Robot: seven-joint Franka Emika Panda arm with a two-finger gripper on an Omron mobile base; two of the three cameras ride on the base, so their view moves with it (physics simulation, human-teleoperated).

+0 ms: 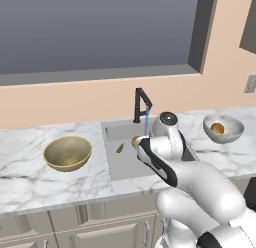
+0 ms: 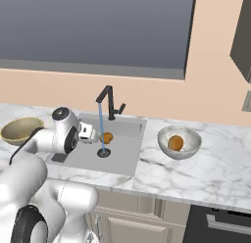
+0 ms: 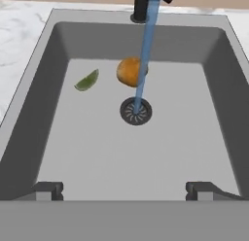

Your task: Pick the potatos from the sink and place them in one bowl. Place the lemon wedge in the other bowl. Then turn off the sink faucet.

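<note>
Gripper (image 3: 124, 190) jaws wide apart, empty, poised over near end of sink (image 3: 221, 104). Remaining potato (image 3: 129, 72) lies ahead toward faucet (image 3: 141, 7), just beyond drain (image 3: 136, 111), beside water stream. Lemon wedge (image 3: 87, 81) left of potato. Other potato (image 2: 175, 142) already in grey bowl (image 2: 179, 141).

No legible text, no labels, no brand marks, no numbers, no signs on any surface inspected, counter, cabinet fronts, wall and fixtures all unmarked
</note>
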